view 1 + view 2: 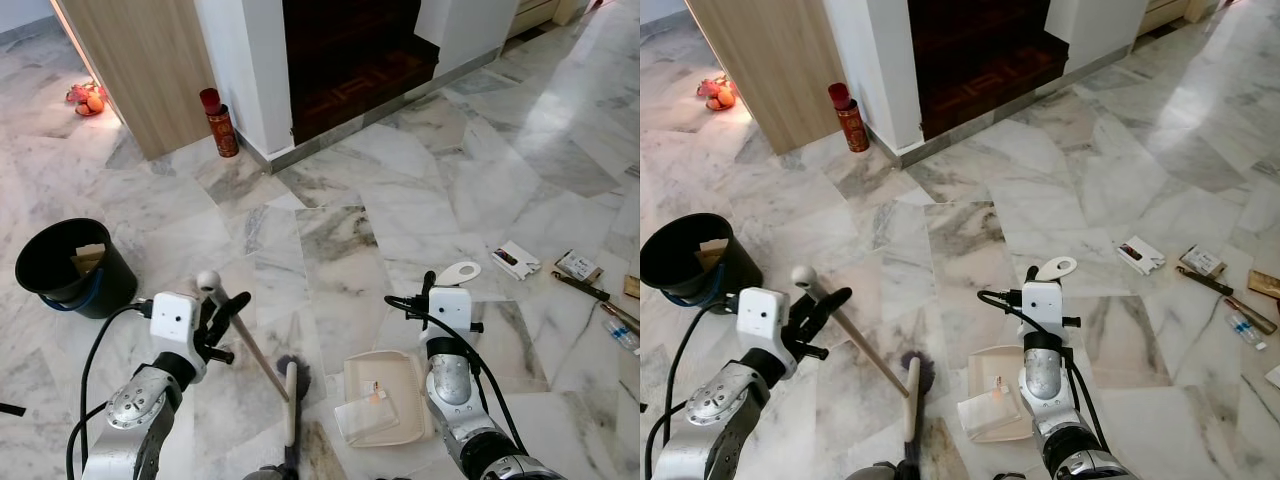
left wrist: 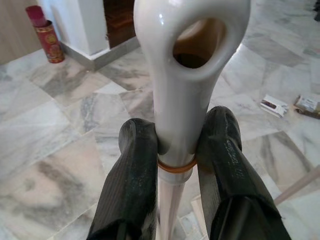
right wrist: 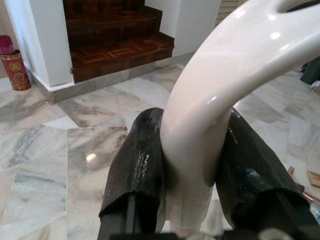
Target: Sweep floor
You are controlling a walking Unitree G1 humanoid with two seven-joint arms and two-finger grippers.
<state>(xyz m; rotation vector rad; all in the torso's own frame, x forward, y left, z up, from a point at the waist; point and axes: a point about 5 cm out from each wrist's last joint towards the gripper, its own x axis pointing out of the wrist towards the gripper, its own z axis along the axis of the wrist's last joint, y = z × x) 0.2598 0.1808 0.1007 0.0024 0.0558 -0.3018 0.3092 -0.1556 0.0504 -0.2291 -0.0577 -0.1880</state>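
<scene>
Broom head: the dark bristles (image 1: 295,372) rest on the marble floor (image 1: 400,190) at the near centre, just left of the dustpan, placed, it seems, to push debris rightward into the tray.
Dustpan: the cream dustpan (image 1: 385,395) lies flat on the floor at near centre-right with a scrap of paper (image 1: 365,415) and a small orange crumb in it; its white handle rises up to the right arm.
Right gripper: the right gripper (image 3: 192,165) has both black fingers pressed against the curved white dustpan handle, pinching it and holding the tray against the floor.
Left gripper: the left gripper (image 2: 175,155) pinches the white cap of the broom handle (image 1: 245,335) just above an orange band.
Broom axis: the long wooden stick slants from its white knob, up and left by the left gripper, down and right to the bristles, so the working end points toward the dustpan.
Bucket: a black bucket (image 1: 70,268) stands on the left, farther off, likely the place to tip the sweepings.
Litter: small packets and a pen-like item (image 1: 560,270) lie on the right, well apart from the dustpan, not yet swept.
Far side: a red canister (image 1: 220,125) stands by the white wall near dark wooden steps.
</scene>
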